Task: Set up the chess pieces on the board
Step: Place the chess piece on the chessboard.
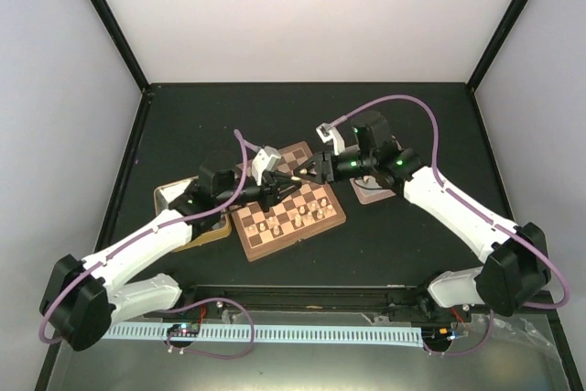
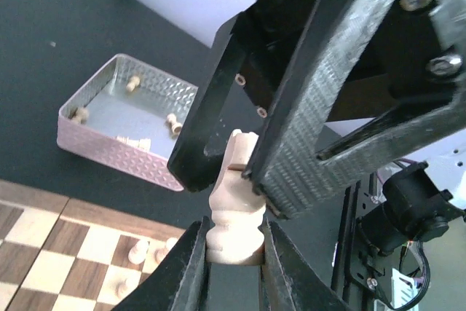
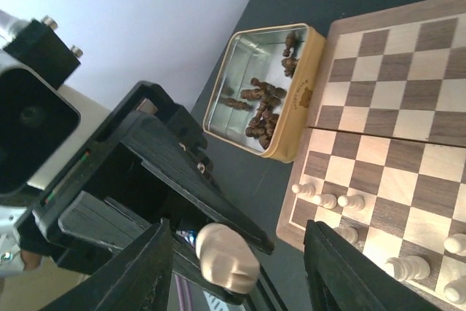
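**Handover above the board.** The left gripper and the right gripper are shown tip to tip above the far right part of the square wooden chessboard, which is chequered in tan and dark brown.

A pale cream turned wooden chess piece is clamped at its base between the left gripper's black fingers, which are closed on it. The right gripper's fingers are spread wide, one on either side of the upper end of that piece.

Further pale chessmen are stood on the board's near rows. A gold-walled metal tin is set just beside the board's left edge, and dark brown chessmen are heaped in it. A shallow silver embossed metal tray, in which a few pale pieces are scattered, is seen on the black table past the board's rim.
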Motion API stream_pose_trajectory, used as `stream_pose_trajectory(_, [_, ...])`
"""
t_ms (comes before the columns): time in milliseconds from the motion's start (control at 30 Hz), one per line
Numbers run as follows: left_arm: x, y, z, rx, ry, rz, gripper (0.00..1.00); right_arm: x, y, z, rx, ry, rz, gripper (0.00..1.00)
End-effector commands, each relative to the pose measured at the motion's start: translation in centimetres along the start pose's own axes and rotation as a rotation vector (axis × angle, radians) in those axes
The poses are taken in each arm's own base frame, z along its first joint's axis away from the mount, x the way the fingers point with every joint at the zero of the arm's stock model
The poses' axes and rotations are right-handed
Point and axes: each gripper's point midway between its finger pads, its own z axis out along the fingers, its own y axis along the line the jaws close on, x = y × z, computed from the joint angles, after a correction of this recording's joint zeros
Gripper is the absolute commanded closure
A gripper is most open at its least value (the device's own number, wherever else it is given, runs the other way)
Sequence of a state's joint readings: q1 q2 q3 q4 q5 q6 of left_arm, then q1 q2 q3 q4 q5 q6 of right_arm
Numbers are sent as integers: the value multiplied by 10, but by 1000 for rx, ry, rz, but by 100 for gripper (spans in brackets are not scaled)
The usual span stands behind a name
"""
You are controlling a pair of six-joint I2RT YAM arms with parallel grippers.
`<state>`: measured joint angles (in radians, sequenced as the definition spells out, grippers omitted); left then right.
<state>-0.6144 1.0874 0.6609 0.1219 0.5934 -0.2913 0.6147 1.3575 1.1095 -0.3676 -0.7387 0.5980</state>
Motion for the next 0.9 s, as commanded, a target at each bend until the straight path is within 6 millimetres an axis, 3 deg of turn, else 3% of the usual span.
stream_pose_trajectory(0, [-16,-17,-9,68,-81,130,98,1,30,-14,-100,7,-111,52])
stream_pose_trajectory(200, [-15,-21,-10,85,-79,131,98,-1,40,-18,-131,-2,-135,65])
stream_pose_trajectory(667, [-12,-23,-11,99,-69,95,94,4,38,-14,-144,16,-148,90])
stream_pose_trajectory(767, [-11,-18,-11,67,-57,56,78,1,30,-12,-109,-1,-147,91])
stream_pose_trajectory(867, [-9,-7,-15,-11,-52,1,53,-2,14,-9,-24,-30,-137,92])
